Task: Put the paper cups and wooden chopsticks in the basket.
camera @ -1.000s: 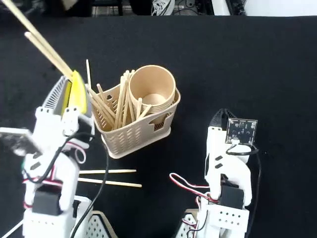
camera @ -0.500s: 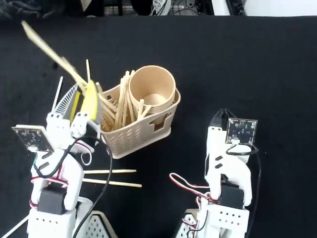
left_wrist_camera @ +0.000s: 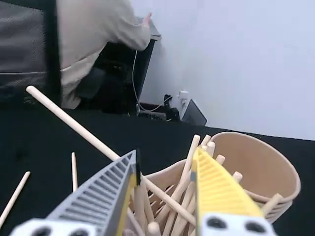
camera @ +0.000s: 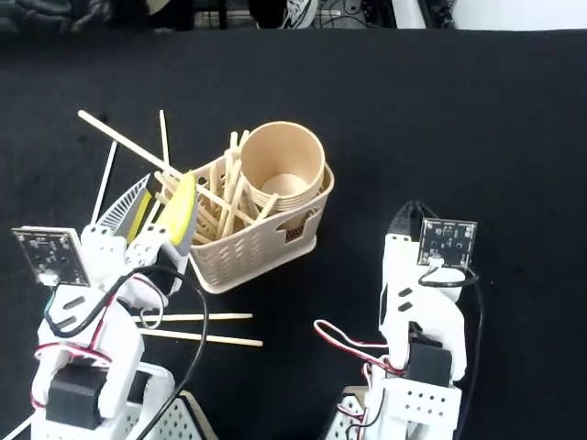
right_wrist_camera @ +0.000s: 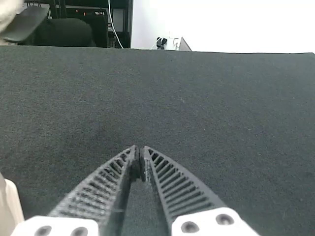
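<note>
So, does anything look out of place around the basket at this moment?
Yes. One long chopstick lies slanted over the rim of the basket, its far end sticking out over the table, in the gap of the open left gripper. Two chopsticks also lie flat on the table, on the arms' side of the basket, not inside.

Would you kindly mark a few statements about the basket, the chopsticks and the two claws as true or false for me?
1. The paper cups sit in the basket. True.
2. The right claw is open. False: the right claw is shut, above bare table.
3. Two chopsticks lie side by side on the table near the left arm's base. True.
4. The left claw is shut on a chopstick. False: the left claw is open, and a long chopstick runs between its fingers into the basket.
</note>
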